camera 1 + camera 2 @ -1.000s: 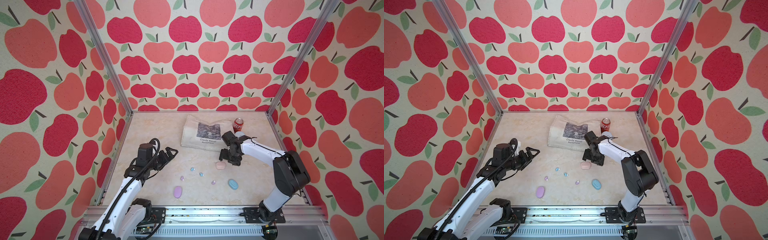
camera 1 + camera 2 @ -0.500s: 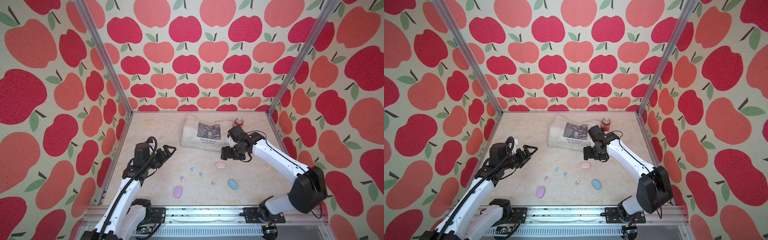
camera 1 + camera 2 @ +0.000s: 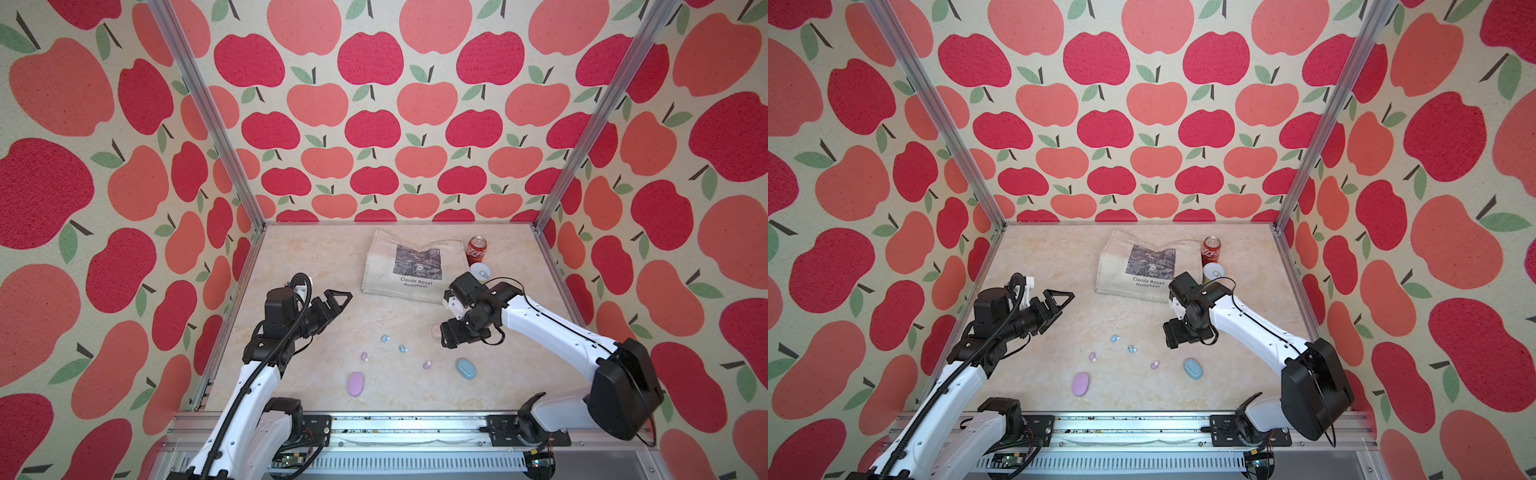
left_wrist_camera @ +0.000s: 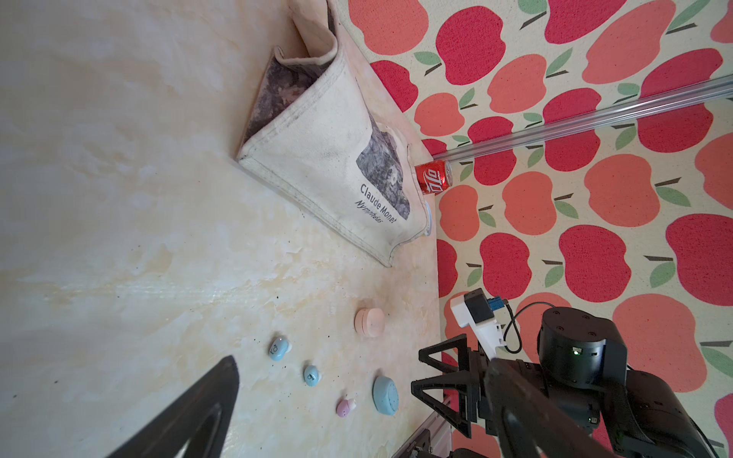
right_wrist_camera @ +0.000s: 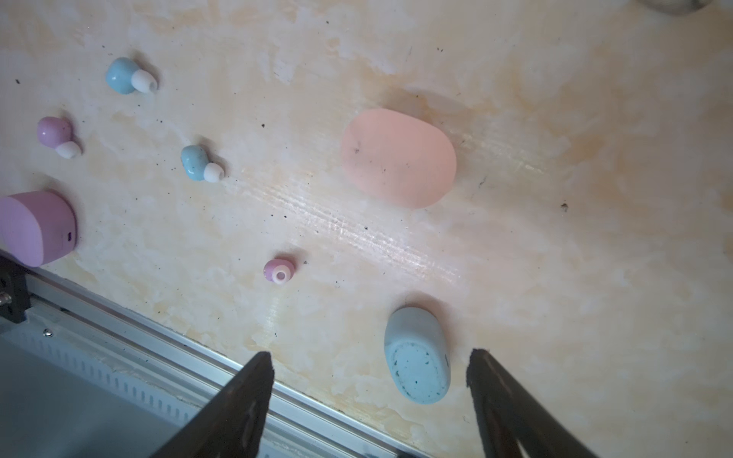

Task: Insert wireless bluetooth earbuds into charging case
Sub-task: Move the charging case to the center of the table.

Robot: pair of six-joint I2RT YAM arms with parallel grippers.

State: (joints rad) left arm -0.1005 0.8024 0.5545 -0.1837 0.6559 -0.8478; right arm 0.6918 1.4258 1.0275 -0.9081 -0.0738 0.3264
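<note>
Pink case point(image 5: 398, 158), whole in wrist views, mostly hides mid-right under the spread-jawed right gripper point(image 3: 448, 338) in top views. The left gripper point(image 3: 337, 300) is likewise spread. Earbuds point(image 5: 126, 75) are white-tipped pastel beans.

White links, black joints, corrugated black sleeve on left arm point(image 3: 253, 386), thin black cable on right arm point(image 3: 552, 332), triangular black end effector fingers point(image 4: 214, 384)

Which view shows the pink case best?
Right wrist view: the pink case appears large, whole, lid shut. Left wrist view shows it small, side-on. In a top view only a sliver shows behind the right arm.
</note>
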